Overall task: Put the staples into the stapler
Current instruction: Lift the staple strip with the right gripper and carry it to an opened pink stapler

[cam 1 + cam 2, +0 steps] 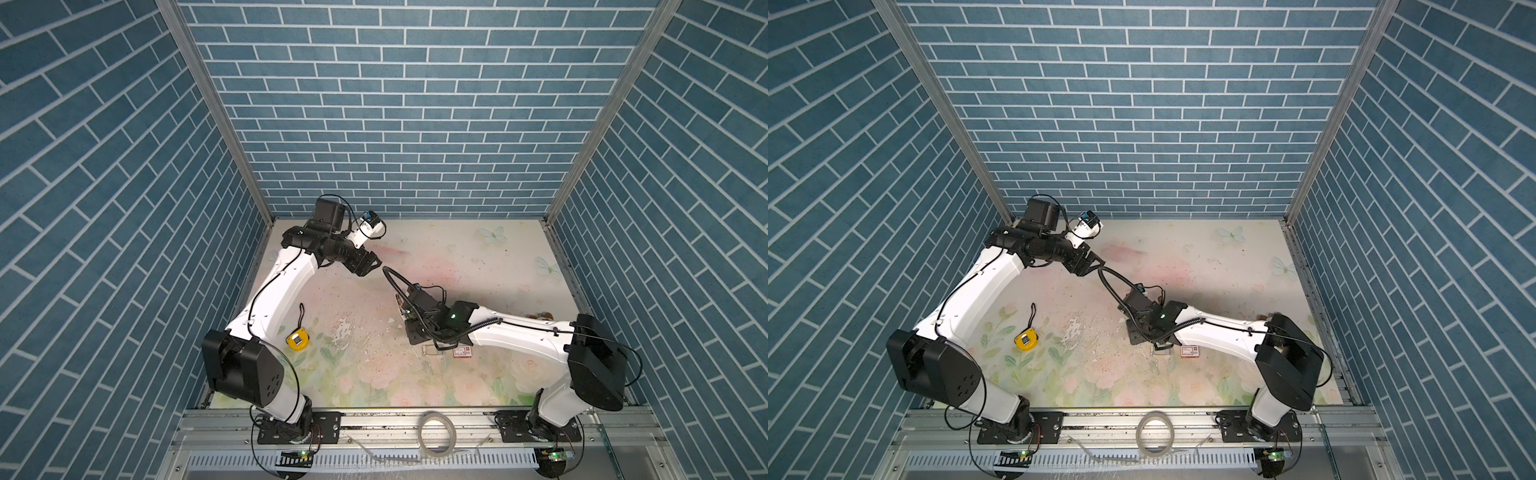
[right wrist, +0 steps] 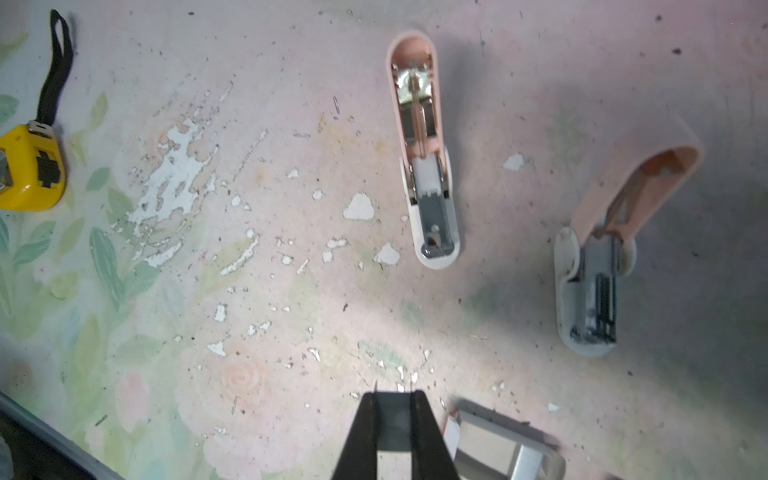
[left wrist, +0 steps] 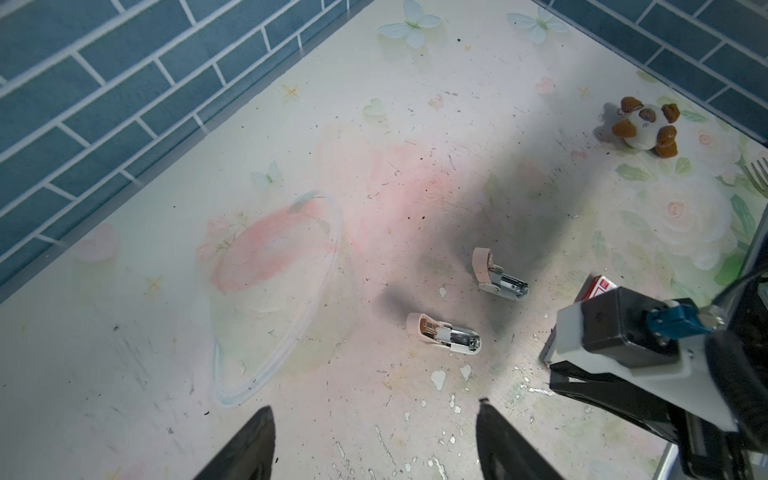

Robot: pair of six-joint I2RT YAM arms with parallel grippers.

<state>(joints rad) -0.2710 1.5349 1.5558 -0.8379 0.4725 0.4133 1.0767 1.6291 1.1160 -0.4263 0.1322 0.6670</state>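
Note:
Two pink-and-white staplers lie open on the flowered mat. In the right wrist view the left stapler [image 2: 428,166] has its lid laid flat back, and the other stapler [image 2: 594,282] has its lid tilted up. The left wrist view shows the same pair [image 3: 444,336] [image 3: 498,278]. My right gripper [image 2: 394,395] hangs low over the mat short of them, shut on a small dark-grey block of staples [image 2: 394,424]. In both top views it [image 1: 415,336] points down under its wrist. My left gripper [image 3: 374,411] [image 1: 372,262] is raised at the back left, open and empty.
The staple box's grey inner tray [image 2: 498,449] lies beside my right fingers, with the red-and-white box [image 1: 462,352] next to it. A yellow tape measure [image 1: 298,338] lies at the left. There is a plush toy [image 3: 644,126], a clear lid [image 3: 274,291], and a tape roll [image 1: 436,432] on the front rail.

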